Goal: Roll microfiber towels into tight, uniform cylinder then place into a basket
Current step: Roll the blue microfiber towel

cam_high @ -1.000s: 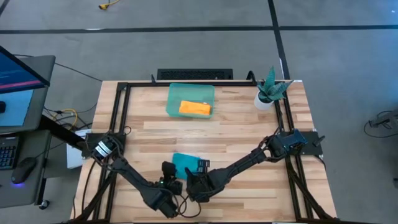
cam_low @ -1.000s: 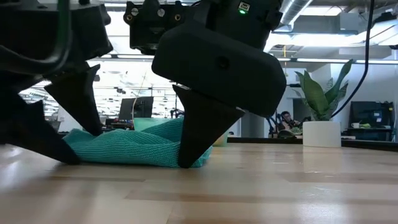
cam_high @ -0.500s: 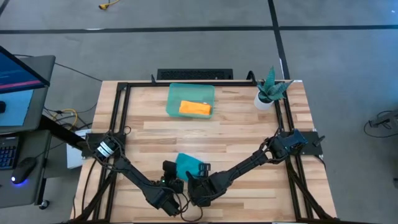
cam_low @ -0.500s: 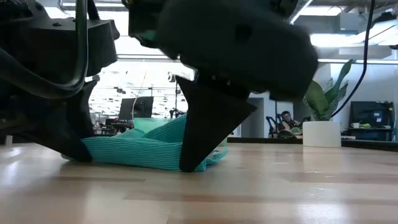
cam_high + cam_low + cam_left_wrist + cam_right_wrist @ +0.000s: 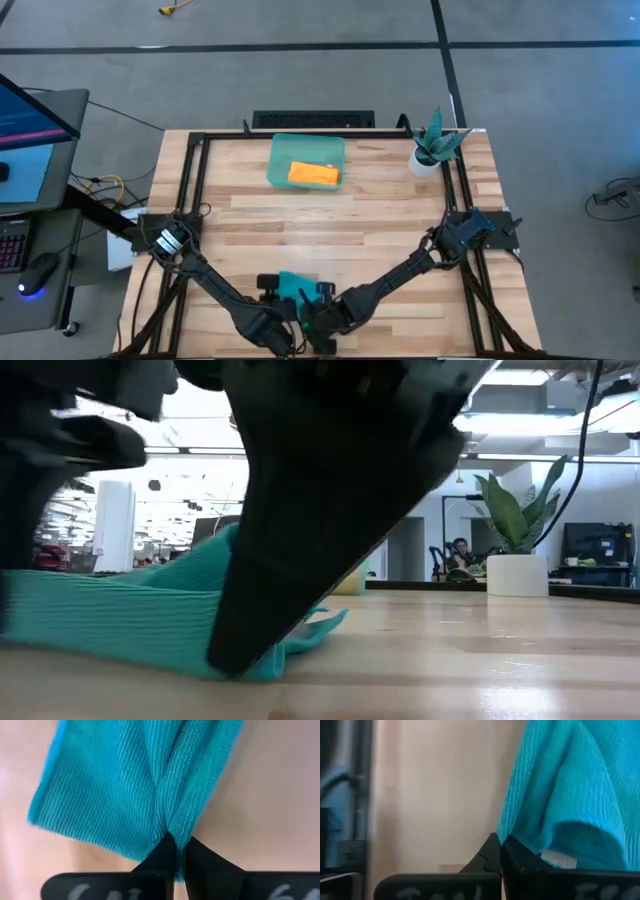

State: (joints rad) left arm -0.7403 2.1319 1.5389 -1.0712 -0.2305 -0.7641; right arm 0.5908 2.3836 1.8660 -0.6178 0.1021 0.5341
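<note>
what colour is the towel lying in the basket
Bright orange towel, inside the pale-green basket; clearest in the high view.

Even overhead light is falling on the table in the high view, leaving only faint shadows under the arms; nothing is glaring there. In the low view, ceiling lights toward 12 o'clock are backlighting the scene, so the arms are reading as black silhouettes, blurred by closeness. The teal towel at 8 o'clock is appearing soft, while the plant at 3 o'clock is holding focus. A pale sheen is lying across the tabletop at 6 o'clock. In both wrist views the towel's ribbing is showing crisply at centre, while the wood beyond is washing out pale and blurred.
</note>
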